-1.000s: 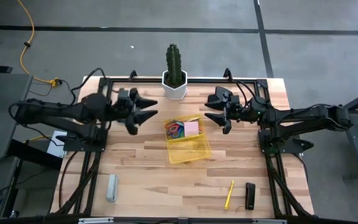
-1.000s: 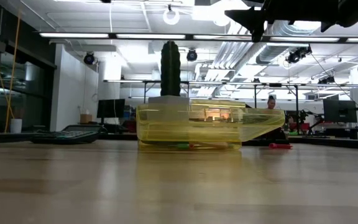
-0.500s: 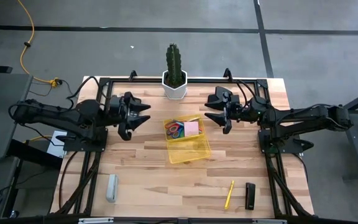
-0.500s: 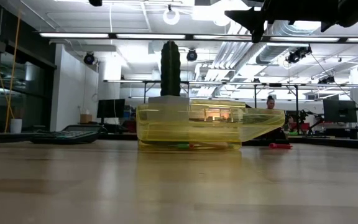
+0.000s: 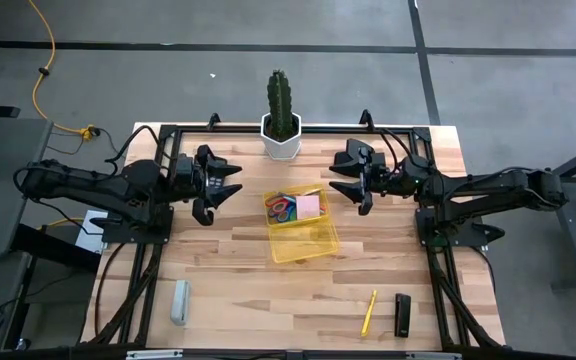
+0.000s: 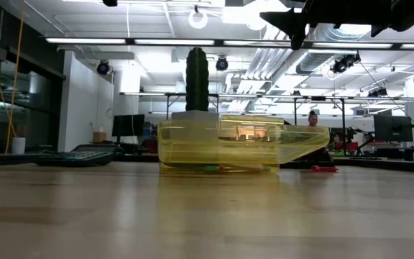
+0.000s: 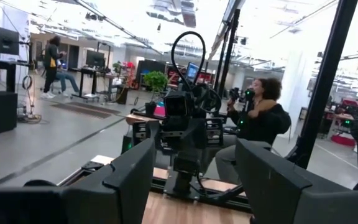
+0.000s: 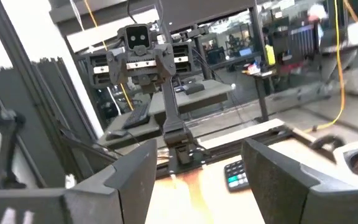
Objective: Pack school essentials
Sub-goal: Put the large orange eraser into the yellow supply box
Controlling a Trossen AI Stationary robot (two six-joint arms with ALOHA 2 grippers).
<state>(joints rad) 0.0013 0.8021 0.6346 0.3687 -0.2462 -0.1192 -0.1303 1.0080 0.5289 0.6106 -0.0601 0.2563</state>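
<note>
Flanking the yellow bin (image 5: 303,240), left end effector (image 5: 230,187) and right end effector (image 5: 346,183) stand half open, cactus (image 5: 280,103) behind.

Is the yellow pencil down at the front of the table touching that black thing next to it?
Apart. The high view shows bare wood between the yellow pencil and the black object beside it.

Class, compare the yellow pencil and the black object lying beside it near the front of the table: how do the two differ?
The yellow pencil is long and thin; the black object is shorter and broader. The pencil lies slightly slanted, the black object nearly straight. They lie apart, not touching. Both rest flat on the wooden table, outside the yellow box, away from both grippers.
</note>
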